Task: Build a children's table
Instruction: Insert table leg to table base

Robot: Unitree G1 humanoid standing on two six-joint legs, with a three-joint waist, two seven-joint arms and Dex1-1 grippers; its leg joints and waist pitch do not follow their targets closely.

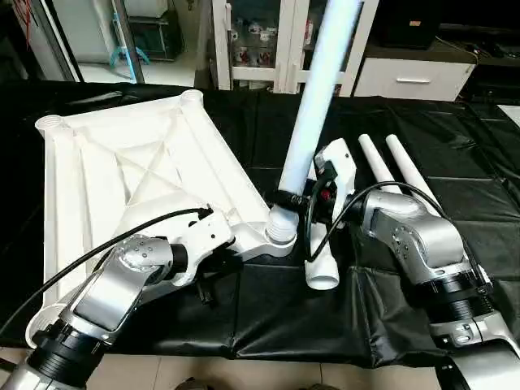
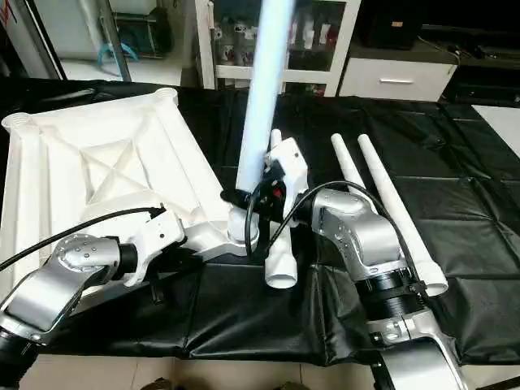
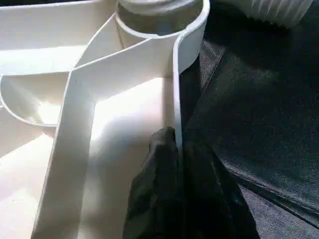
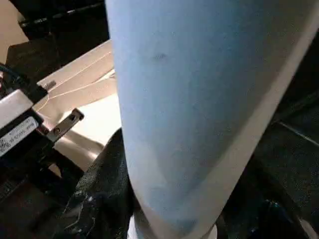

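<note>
Fingers [image 3: 164, 189] of the left arm pinch the tabletop [image 1: 122, 162] rim near its close corner socket, forearm low over the black worktop [image 1: 268, 317]. Right fingers [image 4: 107, 194] clasp the upright leg [image 1: 313, 114] seated there. Three legs [image 2: 382, 195] lie beyond.

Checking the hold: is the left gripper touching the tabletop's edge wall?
Touching. The left wrist view shows the left gripper clamped on the tabletop wall.
</note>
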